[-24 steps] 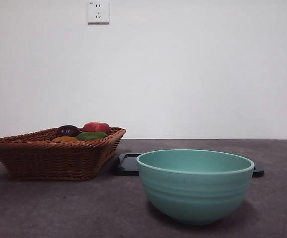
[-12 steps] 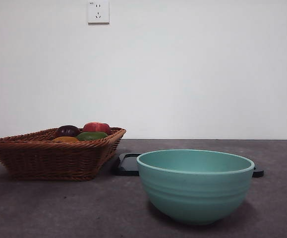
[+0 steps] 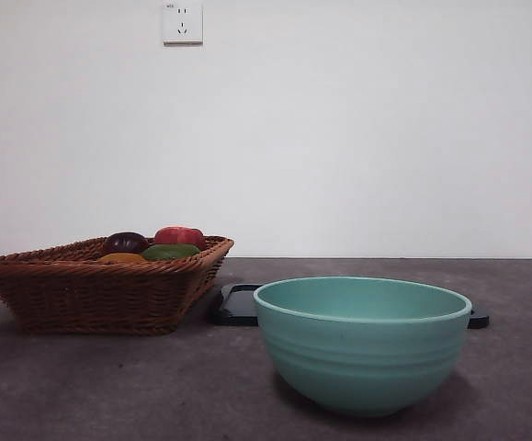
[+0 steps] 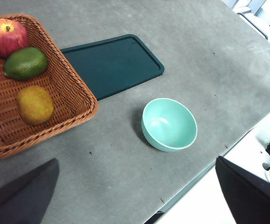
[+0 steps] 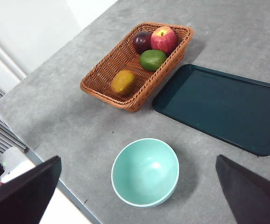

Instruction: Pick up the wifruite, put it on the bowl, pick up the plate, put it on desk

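Here, wifruite [image 5: 123, 82] lies in wicker basket [image 5: 107, 77]; mint bowl [image 5: 145, 171] empty on worktop [image 5: 69, 130]; both grippers' jaws apart, high above.

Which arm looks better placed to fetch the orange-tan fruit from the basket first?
Probably left. In its wrist view the wifruite lies large and close inside the basket, while the right view shows it smaller, beyond the bowl. Both tools hover high and open.

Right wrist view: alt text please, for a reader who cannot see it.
An empty mint-green bowl sits on a grey desk, beside a dark green tray and a wicker basket holding four fruits, including the orange-tan wifruite.
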`<state>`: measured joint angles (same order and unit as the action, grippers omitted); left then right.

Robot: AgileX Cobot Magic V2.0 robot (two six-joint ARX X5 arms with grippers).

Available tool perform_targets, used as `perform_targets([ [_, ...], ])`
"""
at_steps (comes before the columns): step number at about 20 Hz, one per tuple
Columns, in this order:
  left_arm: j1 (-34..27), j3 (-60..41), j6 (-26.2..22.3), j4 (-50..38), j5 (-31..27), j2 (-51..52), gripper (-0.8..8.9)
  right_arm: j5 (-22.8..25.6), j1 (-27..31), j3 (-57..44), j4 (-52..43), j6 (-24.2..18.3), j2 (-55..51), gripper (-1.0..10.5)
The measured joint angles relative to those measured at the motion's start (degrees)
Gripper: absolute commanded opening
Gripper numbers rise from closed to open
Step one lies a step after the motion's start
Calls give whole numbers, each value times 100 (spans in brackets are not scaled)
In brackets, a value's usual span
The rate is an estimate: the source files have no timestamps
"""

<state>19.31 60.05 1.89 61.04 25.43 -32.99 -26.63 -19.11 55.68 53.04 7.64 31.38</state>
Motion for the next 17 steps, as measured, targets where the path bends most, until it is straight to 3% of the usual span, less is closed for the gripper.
perform_targets([
  [7,0,63,492,131,-501,-570,651,-37,0,0,52,0,0,684],
  [13,2,452,638,319,-835,-2166,648,-33,0,0,361,-9,-2,683],
  [17,33,1082,640,262,-1397,-3342,648,37,2,0,361,-9,-68,683],
])
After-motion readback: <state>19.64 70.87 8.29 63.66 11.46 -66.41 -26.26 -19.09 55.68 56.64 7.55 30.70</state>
